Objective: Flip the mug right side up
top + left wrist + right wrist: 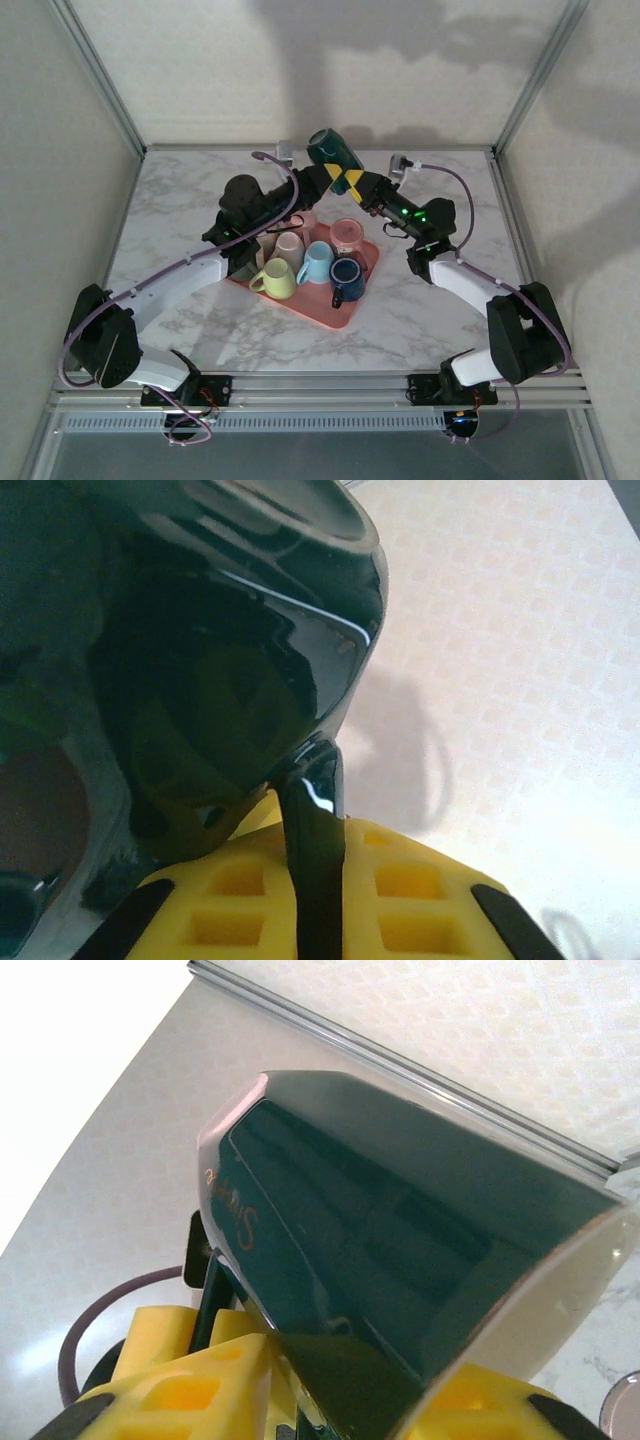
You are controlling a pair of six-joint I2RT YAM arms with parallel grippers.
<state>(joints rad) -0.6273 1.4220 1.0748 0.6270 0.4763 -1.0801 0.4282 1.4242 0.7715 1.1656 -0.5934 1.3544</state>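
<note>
From the left, the left arm reaches up over the marble table toward the back. Its gripper is closed tight on the handle of the dark green mug, and in the left wrist view the handle runs straight down between the yellow fingers.

The mug hangs in the air above the back middle of the table, touching nothing but the two grippers. It is tipped well over. Its base points up and toward the back wall, and its mouth faces down toward the arms.

Under it, nearer the arms, a pink tray lies on the table and carries several mugs. Among them are a yellow-green one, a light blue one and a navy one.

To the right, the right gripper meets the mug at its rim. In the right wrist view the mug's wall passes down between the yellow fingers, with one outside and the other inside the mouth. I cannot tell whether they are pressing on it or just straddling it.
</note>
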